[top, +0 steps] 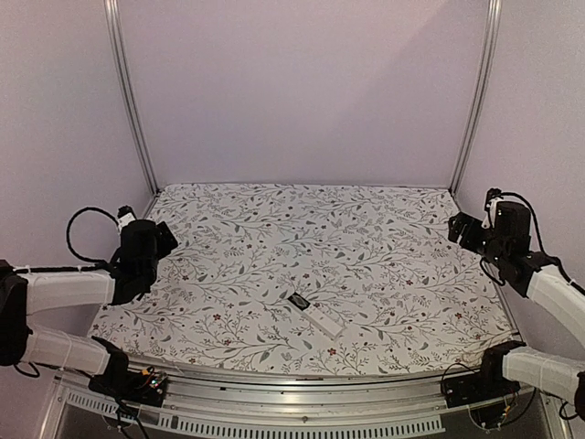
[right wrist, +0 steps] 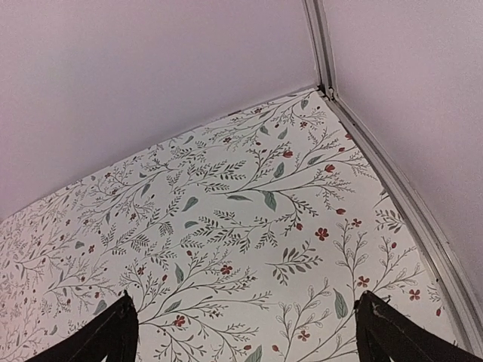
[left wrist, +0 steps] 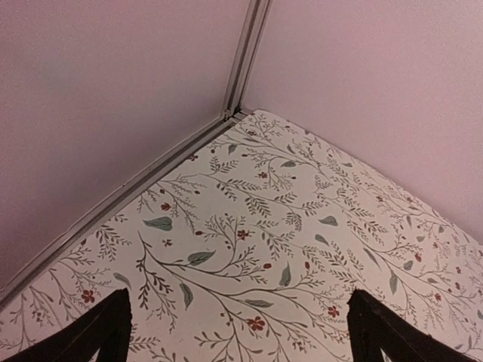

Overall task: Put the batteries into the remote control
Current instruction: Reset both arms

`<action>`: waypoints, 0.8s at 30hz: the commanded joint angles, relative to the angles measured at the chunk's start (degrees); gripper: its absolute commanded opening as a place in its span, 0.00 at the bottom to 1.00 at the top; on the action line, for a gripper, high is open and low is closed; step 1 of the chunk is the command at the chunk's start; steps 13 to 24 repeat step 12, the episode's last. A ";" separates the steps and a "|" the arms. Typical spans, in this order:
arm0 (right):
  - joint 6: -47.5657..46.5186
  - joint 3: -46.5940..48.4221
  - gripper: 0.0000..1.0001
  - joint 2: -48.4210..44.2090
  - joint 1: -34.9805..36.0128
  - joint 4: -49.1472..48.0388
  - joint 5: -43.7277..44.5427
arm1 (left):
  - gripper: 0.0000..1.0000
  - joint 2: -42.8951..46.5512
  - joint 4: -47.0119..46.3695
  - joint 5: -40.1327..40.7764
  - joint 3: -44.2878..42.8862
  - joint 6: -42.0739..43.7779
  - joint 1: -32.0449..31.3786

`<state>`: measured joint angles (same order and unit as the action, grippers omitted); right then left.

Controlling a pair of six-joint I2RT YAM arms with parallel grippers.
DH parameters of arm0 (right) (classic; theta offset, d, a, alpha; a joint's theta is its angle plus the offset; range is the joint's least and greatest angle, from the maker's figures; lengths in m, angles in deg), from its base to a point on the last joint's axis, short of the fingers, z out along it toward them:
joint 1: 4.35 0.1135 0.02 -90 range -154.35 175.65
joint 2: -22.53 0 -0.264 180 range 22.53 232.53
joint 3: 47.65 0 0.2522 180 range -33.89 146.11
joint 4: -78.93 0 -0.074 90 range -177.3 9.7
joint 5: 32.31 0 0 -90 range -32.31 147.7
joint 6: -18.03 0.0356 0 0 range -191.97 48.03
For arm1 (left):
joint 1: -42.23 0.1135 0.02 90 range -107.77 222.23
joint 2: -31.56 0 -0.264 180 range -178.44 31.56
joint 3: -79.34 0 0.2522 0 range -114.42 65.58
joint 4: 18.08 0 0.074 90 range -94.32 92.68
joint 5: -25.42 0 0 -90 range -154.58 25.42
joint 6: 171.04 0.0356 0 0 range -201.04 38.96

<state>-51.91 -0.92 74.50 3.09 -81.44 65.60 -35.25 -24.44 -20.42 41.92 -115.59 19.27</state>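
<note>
The slim white rectangular plastic remote control, dark at one end, lies slantwise on the floral-printed table cloth at about six o'clock, near the front edge. No batteries show anywhere. Your left gripper at nine o'clock and right gripper at three o'clock hang spread wide and empty, well apart from it, so I judge no step is in hand. Your next move calls for locating the batteries or checking the bay.

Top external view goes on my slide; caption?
Slim white rectangular plastic remote control lies on floral-patterned table; left gripper and right gripper open, empty, at sides.
</note>
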 commanded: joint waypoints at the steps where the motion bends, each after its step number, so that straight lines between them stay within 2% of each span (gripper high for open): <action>1: 4.52 -5.17 0.99 -4.64 -0.06 -5.36 5.98 | 1.00 -4.15 -3.20 -4.99 1.31 -1.85 7.31; 5: 6.18 -7.32 0.99 -5.56 -0.14 -5.43 10.01 | 1.00 -3.55 -8.15 -9.30 2.13 0.72 9.68; 11: 7.56 -9.33 0.99 -4.92 -0.13 -5.43 12.00 | 0.99 -0.14 -8.87 -11.97 2.56 4.52 9.87; 24: 7.55 -9.61 0.99 -5.11 -0.11 -5.43 12.44 | 0.98 0.97 -8.69 -12.02 2.49 5.92 9.77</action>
